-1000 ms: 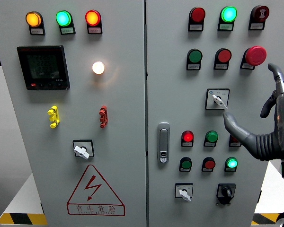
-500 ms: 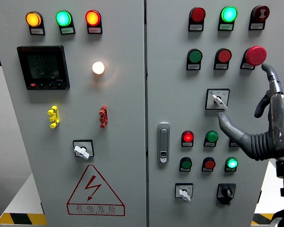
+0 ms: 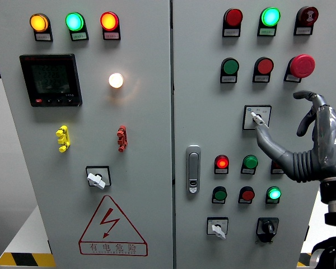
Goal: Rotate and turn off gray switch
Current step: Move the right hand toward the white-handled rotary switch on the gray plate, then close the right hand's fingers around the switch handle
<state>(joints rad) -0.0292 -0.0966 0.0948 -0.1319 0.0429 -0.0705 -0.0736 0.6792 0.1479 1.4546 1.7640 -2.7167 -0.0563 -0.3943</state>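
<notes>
We face a gray electrical cabinet (image 3: pixel 140 235) with two doors, its panels dotted with indicator lamps, push buttons and rotary selectors. The gray switch (image 3: pixel 257 118) we take to be the target sits on the right door, in a square black bezel below the row holding the red mushroom button (image 3: pixel 302 65) and above the lit red lamp (image 3: pixel 222 163); its pale lever points down and to the right. Our right hand (image 3: pixel 302 134) comes in from the right edge with fingers apart and holding nothing: the thumb reaches up-left with its tip at or just beside the lever's end, though we cannot tell whether it touches, while the other fingers curl loosely above, near the mushroom button. The left hand is out of view. We judge the switch to be a small, rigid, detented knob, smooth plastic, light to turn but apt to slip under a single fingertip. The sound grip is a pinch across the lever's two flat sides, thumb opposed by a finger, then a twist about its center. Two similar pale selectors, one on the left door (image 3: pixel 97 179) and one low on the right (image 3: pixel 218 228), are well apart.
</notes>
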